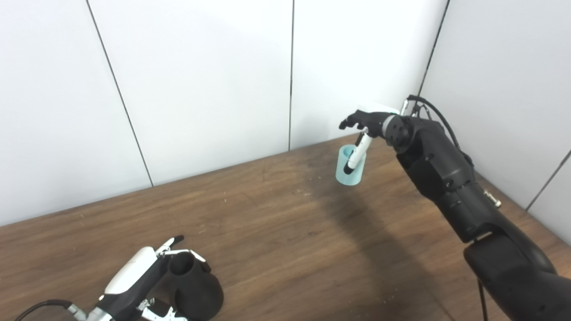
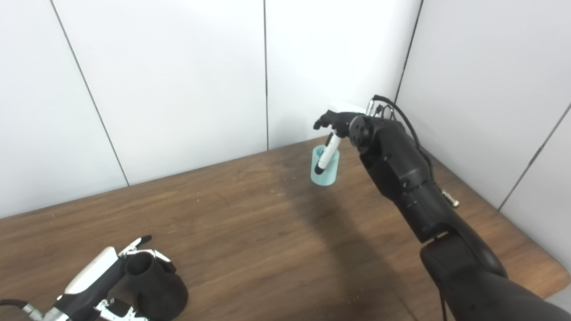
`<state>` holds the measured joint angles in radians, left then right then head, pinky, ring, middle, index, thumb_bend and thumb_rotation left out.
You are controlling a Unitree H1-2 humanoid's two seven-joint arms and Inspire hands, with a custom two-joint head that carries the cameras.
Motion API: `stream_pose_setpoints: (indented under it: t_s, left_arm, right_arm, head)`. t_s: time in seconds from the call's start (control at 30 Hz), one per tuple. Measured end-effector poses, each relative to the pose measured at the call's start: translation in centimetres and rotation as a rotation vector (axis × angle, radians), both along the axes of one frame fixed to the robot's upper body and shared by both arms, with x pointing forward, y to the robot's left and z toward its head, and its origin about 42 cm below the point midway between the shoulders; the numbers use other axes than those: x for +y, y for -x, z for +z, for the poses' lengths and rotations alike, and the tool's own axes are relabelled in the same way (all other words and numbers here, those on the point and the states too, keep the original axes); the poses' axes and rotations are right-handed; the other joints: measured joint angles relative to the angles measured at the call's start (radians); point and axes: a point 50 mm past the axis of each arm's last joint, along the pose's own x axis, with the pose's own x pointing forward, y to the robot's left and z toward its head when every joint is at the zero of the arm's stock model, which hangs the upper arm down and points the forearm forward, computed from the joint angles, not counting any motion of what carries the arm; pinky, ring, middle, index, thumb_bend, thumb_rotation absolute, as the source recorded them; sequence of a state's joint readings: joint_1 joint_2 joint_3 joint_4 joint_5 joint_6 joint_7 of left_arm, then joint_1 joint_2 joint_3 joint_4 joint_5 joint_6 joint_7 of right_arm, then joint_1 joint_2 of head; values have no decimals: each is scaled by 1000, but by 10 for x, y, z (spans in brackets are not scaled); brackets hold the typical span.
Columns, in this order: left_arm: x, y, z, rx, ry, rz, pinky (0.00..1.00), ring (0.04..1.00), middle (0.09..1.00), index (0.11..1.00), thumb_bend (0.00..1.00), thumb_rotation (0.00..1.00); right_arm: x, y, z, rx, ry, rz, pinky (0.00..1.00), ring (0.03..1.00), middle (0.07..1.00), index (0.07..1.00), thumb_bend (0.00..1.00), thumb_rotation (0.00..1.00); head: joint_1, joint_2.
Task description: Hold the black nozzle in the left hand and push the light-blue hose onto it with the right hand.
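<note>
Nozzle gripped at the near left of the table, hose standing at the far right, not yet held, the two well apart.

The black nozzle stands on its flared base on the wooden table, open neck upward, and is clasped around the neck by the left hand, fingers closed on it. The light-blue hose, a short tube, stands at the far side of the table, not yet gripped by the open right hand, the thumb in front of it and the rest curled above. For the step in hand, the hose would best be carried across with its open end turned toward the nozzle's neck, the two axes lined up before any push, and the nozzle kept firmly braced so that it is not tipped.
</note>
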<state>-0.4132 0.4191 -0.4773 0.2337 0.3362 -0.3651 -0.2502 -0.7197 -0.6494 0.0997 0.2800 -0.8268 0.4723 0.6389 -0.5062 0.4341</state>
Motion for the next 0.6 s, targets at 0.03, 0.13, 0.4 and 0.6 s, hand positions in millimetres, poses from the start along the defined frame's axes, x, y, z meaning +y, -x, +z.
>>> stream_pose_setpoints:
  t_s: [0.03,0.13,0.4,0.6]
  left_arm:
    - [1,0,0,0,-1,1,1000,601,488,480,525,0]
    - [1,0,0,0,-1,1,1000,601,487,480,525,0]
    - [4,0,0,3,0,2,1000,602,486,481,525,0]
    - [7,2,-1,11,9,6,1000,602,477,486,526,0]
  right_arm:
    - [-1,0,-1,-1,3,-1,797,899,910,850,893,125]
    - [1,-1,-5,4,10,6,790,896,911,850,892,120]
    - [4,-4,-15,11,28,12,733,859,906,849,890,90]
    - [3,-5,-19,7,22,6,719,843,892,845,889,86]
  head:
    - [0,0]
    - [2,2]
    - [0,3]
    - [3,6]
